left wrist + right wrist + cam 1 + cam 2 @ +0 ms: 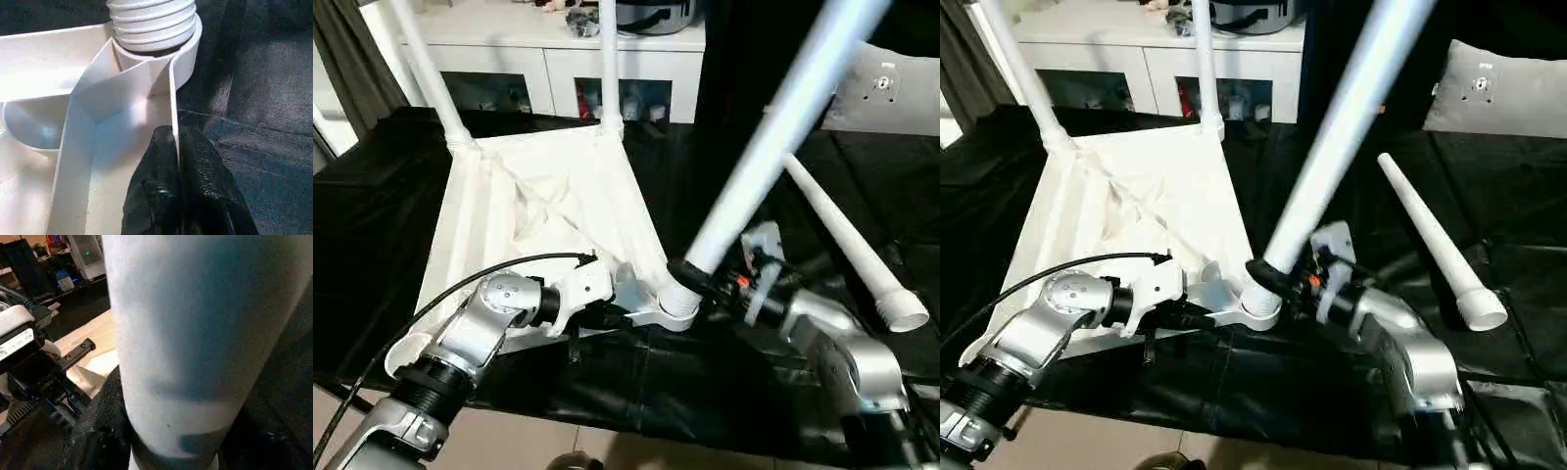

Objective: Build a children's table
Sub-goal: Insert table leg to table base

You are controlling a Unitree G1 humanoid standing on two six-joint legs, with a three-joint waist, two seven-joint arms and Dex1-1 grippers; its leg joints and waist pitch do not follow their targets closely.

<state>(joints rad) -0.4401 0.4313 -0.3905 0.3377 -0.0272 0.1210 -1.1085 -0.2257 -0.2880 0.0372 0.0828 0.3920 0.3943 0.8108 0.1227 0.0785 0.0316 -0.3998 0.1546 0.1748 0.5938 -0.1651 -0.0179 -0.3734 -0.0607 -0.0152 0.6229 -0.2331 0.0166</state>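
Pinching the tabletop (538,196) rim near its near-right corner socket (677,305), the left gripper (177,147) jaws are clamped; right gripper (700,279) jaws hold the tilted leg (773,137) there.

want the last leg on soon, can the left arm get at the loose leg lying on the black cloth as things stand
Probably not. The left gripper is shut on the tabletop rim, and the loose leg lies across on the far side of the right gripper and the leg it holds.
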